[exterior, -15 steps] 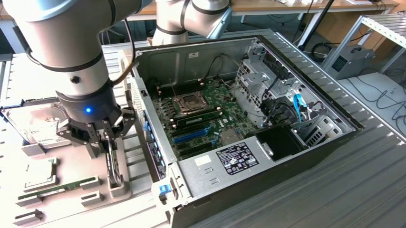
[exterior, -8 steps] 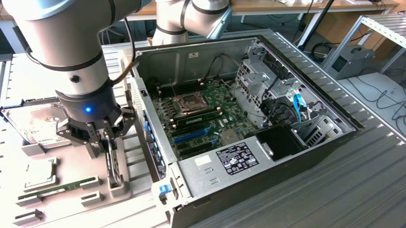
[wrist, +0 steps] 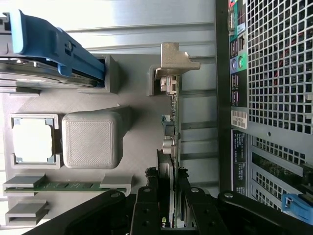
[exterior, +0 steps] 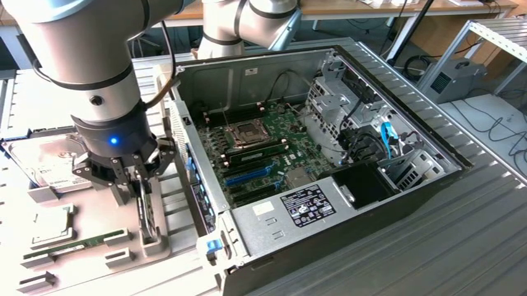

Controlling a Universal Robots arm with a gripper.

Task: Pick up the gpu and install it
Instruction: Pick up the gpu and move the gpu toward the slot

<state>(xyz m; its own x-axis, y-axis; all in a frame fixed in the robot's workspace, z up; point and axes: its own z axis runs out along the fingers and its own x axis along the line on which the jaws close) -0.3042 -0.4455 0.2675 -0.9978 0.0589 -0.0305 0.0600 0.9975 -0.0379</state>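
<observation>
- The gripper (wrist: 167, 210) stands over the grey parts tray (wrist: 132, 147), just beside the perforated rear wall of the computer case (wrist: 274, 98).
- Jaws: narrow, closed against both flat faces of the gpu (wrist: 171, 132), which stands on edge between them.
- Location of the gpu: on the tray, upright, its bracket end (wrist: 172, 56) away from the gripper. By appearance it is not lifted clear of its holder.
- The hard drive (exterior: 51, 161), processor (wrist: 32, 139) and memory stick (wrist: 68, 185) lie on the same tray, well apart from the grip.
- Judgement: the pick-up is in hand. The grip is made, but extraction is not complete.
- Recommendation: draw the card straight out along its own plane. Any tilt risks binding it in the holder.
- Recommendation: keep the fingers square on the board so the card cannot pivot.
- Risk: the case wall is near, so sideways drift could knock the card.
</observation>
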